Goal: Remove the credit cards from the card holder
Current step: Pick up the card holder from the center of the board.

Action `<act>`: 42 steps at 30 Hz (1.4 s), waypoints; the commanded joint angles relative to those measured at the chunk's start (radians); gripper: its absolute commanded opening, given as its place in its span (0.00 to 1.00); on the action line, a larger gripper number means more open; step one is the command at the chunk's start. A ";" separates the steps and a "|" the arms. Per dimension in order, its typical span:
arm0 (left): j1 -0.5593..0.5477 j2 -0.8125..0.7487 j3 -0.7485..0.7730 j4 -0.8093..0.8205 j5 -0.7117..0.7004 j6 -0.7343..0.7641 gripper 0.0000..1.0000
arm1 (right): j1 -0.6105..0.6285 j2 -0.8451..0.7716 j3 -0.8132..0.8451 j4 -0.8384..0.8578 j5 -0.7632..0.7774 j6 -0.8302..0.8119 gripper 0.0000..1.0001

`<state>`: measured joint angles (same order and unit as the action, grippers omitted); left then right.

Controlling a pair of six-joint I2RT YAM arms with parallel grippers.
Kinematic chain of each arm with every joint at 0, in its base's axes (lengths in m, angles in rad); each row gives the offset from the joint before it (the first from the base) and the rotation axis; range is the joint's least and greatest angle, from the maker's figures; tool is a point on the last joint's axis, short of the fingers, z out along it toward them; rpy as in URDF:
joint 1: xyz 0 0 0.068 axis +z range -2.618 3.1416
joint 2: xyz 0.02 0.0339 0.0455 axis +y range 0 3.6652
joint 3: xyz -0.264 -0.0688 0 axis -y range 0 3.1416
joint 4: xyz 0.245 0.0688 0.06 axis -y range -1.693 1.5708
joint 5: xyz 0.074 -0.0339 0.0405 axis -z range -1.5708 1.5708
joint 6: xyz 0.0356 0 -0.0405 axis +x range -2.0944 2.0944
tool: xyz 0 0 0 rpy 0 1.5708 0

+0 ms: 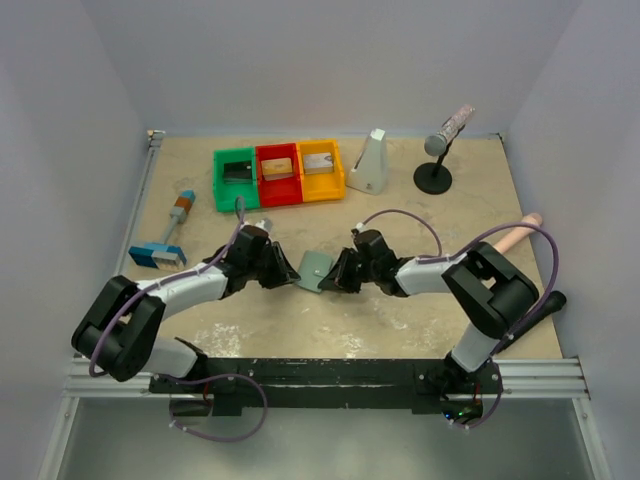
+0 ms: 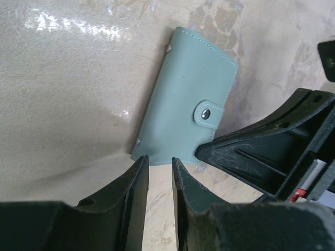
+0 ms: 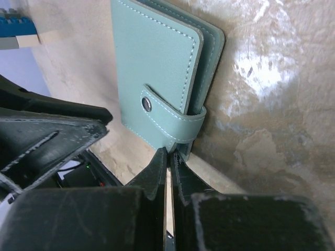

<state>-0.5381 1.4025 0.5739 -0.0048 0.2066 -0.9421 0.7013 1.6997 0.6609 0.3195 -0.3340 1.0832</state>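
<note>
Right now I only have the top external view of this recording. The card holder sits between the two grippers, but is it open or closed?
Observer: Closed. Both wrist views show the card holder folded flat, with its snap tab fastened over the front.
Operator: From above the right gripper looks pressed against it. How do its fingers stand?
Observer: The right gripper is shut, and its tips meet right where the tab wraps round the edge. I cannot tell whether they pinch anything.
</note>
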 commanded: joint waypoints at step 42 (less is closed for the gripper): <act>-0.094 -0.499 -0.324 0.918 0.488 -0.253 1.00 | 0.007 -1.213 0.008 -0.872 -0.362 -0.508 0.00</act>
<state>-0.5674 0.8726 0.2115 0.8047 0.6880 -1.2118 0.7067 0.4931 0.6529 -0.6216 -0.6254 0.5591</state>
